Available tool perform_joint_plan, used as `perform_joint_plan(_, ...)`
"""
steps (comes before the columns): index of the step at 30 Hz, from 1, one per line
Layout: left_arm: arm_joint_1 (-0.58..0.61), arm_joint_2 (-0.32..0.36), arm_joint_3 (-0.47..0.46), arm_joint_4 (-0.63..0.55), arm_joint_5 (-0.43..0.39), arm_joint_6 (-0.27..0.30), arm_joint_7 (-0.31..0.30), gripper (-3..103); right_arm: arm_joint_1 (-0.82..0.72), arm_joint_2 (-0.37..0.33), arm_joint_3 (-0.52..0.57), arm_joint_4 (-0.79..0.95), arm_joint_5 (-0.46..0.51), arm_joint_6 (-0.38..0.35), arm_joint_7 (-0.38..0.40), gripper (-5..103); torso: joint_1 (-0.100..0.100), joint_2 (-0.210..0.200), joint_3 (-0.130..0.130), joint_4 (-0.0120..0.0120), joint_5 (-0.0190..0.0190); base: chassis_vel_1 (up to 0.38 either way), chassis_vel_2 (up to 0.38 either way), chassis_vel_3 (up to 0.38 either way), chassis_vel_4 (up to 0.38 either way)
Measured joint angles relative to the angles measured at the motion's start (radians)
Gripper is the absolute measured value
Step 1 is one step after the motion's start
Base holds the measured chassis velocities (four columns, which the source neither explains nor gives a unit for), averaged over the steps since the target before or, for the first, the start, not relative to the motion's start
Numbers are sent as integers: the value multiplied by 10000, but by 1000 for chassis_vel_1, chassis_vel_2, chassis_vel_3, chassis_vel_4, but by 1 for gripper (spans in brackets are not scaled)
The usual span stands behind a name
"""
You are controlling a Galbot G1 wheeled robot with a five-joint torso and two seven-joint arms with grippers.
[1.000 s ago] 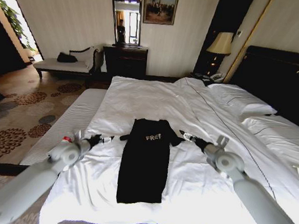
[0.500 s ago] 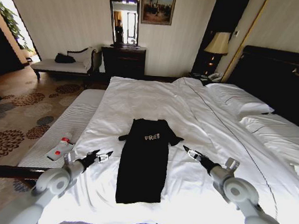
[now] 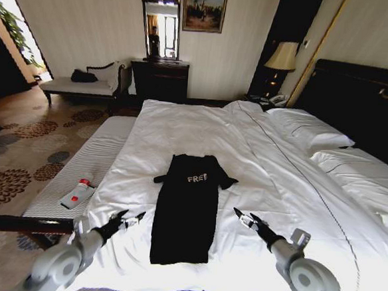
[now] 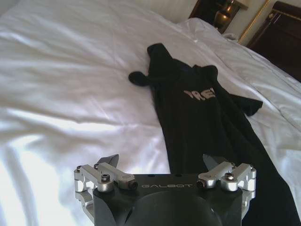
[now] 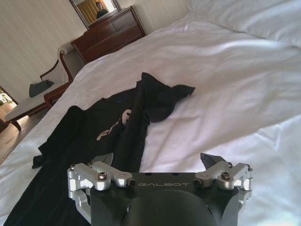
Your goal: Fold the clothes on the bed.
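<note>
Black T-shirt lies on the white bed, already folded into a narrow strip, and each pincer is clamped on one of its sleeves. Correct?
Not quite. The black T-shirt does lie folded narrow on the white bed, but the head view shows the left pincer and right pincer open above the sheet either side of it, holding nothing.

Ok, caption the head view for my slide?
Both open grippers, left and right, flank the black T-shirt on the bed.
</note>
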Motion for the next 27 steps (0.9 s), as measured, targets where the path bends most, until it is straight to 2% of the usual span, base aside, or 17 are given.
perform_joint_plan(8, 921, -171, -122, -378, 170, -119, 180, 100, -141, 394, -112, -132, -123, -52, -44, 100, 0, 0, 0, -1, 1, 0, 0, 0, 0)
perform_joint_plan(13, 1366, -269, 274, -494, 375, -187, 274, 100, -32, 675, -224, -291, -217, -134, 7, 100, 1, 0, 1, -3, 1, 0, 0, 0, 0)
perform_joint_plan(16, 1683, -317, 669, -432, 780, -303, 399, 100, 120, 815, -315, -492, -253, -173, 64, 100, 0, 0, 1, 1, 3, 0, 0, 0, 0)
perform_joint_plan(23, 1771, -384, 1299, -95, 1183, -342, 439, 100, 248, 814, -333, -641, -238, -226, 104, 100, 0, -1, 1, -1, 2, 0, 0, 0, 0)
perform_joint_plan(25, 1709, -406, 1510, 71, 1271, -343, 439, 103, 273, 774, -306, -646, -210, -239, 108, 100, 0, 0, 0, -1, 2, 0, 0, 0, 0)
perform_joint_plan(27, 1536, -436, 1869, 392, 1414, -342, 429, 100, 297, 702, -239, -647, -120, -273, 122, 100, 0, 0, 1, 0, 2, 0, 0, 0, 0)
